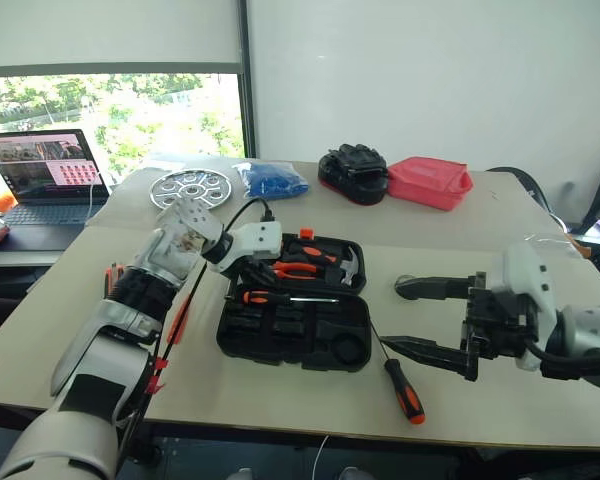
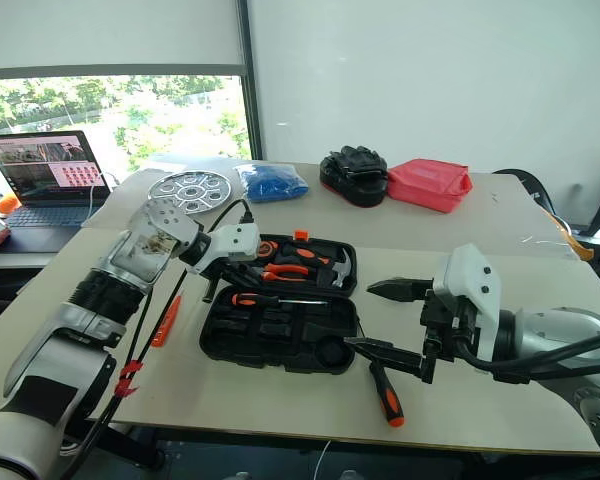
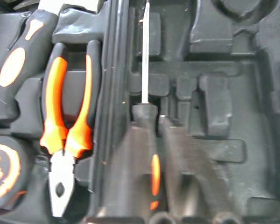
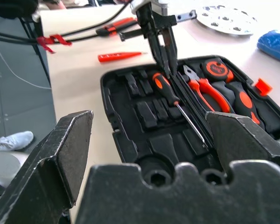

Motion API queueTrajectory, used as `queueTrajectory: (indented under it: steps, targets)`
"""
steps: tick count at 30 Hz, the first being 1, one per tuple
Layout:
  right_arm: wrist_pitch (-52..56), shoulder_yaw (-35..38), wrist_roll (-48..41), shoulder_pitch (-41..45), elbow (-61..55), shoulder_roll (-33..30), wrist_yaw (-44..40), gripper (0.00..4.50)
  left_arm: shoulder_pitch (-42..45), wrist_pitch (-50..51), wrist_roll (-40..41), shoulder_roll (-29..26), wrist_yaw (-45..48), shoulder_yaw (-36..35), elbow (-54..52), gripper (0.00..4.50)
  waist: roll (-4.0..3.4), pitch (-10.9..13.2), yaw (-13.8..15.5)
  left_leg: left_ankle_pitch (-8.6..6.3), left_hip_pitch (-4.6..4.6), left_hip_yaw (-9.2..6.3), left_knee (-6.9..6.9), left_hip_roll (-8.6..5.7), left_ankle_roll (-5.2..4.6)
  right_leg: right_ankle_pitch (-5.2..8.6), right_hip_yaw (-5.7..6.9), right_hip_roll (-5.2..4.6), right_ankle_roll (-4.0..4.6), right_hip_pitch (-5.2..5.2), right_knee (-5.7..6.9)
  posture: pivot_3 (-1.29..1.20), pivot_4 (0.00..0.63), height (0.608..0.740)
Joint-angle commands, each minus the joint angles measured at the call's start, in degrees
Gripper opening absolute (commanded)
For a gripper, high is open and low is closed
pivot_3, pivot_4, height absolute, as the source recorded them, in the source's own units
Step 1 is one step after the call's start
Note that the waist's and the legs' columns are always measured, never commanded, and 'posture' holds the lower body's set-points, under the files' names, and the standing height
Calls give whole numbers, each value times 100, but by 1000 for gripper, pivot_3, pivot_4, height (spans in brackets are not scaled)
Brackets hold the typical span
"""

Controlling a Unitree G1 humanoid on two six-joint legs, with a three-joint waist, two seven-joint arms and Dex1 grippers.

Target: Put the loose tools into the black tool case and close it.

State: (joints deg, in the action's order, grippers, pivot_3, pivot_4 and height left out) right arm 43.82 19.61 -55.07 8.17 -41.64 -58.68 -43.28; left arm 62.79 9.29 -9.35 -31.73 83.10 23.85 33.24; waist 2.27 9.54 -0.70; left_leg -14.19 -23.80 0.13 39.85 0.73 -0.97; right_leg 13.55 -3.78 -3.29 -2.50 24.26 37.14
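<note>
The black tool case (image 1: 248, 340) lies open in the middle of the table. In its slots are pliers (image 1: 298, 268), a tape measure (image 4: 217, 69) and a screwdriver (image 1: 280, 297) by the hinge. My left gripper (image 4: 166, 67) is at that screwdriver's handle, with the handle between its fingers. Another long screwdriver (image 1: 405, 385) lies loose on the table right of the case. A slim orange tester (image 1: 178, 322) lies left of the case, and the utility knife (image 4: 114, 25) lies farther left. My right gripper (image 1: 392, 316) hangs open over the table right of the case.
At the back stand a round silver tray (image 1: 190, 187), a blue bag (image 1: 272, 180), a lumpy black bundle (image 1: 353, 172) and a pinkish-red container (image 1: 428, 182). A laptop (image 1: 45, 175) sits on a side table at the far left. A cable runs along my left arm.
</note>
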Motion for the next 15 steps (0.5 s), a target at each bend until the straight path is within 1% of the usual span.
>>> queueTrajectory:
  steps: [1,5,9,15]
  targets:
    - [-170,53,196,-10,7,29,-7,4500,209,-440,-185,156,-215,80,351,23,0,0,1,0,-1,1,0,0,0,0,0,0,0,1,0,0,150,740]
    - [-171,91,265,-67,6,58,-44,4500,248,-667,-363,250,-252,180,597,23,0,0,1,0,-3,0,0,0,0,0,0,0,0,1,-2,0,150,740]
    - [-156,120,290,-112,-11,109,-41,4500,317,-892,-574,447,-570,254,967,23,0,0,13,0,-2,0,1,-2,0,0,0,-1,-1,-1,-1,0,150,740]
    - [-123,178,225,-138,-23,178,-14,4500,230,-1196,-787,600,-626,387,1098,23,0,0,9,0,0,-1,0,-2,0,-2,0,-1,-3,-2,-1,0,150,740]
